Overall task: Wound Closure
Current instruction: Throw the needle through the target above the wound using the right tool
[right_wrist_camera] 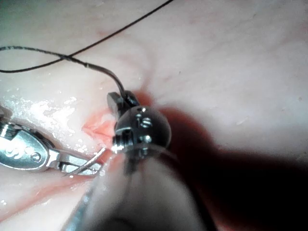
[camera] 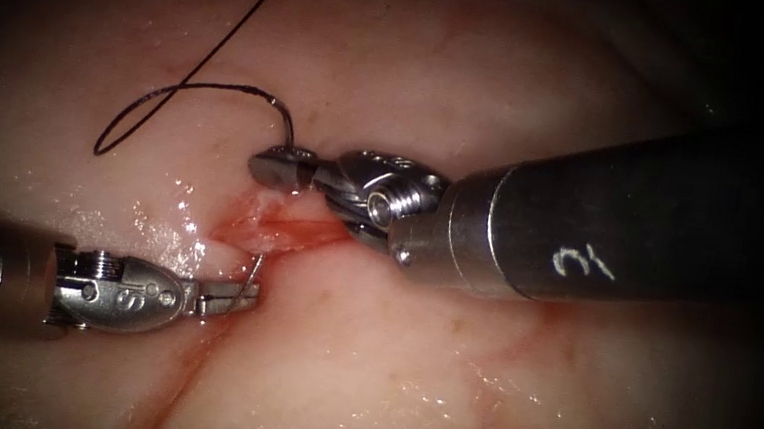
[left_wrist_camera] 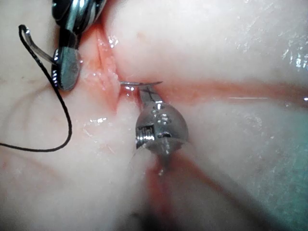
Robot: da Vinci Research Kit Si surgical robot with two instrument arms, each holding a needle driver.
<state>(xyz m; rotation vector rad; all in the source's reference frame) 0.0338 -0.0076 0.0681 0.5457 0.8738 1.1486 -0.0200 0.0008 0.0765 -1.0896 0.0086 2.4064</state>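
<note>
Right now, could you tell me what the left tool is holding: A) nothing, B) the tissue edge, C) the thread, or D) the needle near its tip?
D: the left tool has its jaws shut on the needle near its tip, where it comes out of the tissue at the cut.

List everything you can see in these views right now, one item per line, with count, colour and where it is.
tissue: one, pale pink, under everything.
cut: one, red and open, between the two tools.
needle: one, silver and curved; its tail end with the thread is above the cut, its point end emerges below the cut, the middle is in the tissue.
thread: one, black, looping on the tissue above and left of the cut, running to the needle's tail.
left tool: one, silver, jaws shut on the needle's point end below the cut.
right tool: one, silver, jaws shut on the needle's tail end above the cut.
</note>
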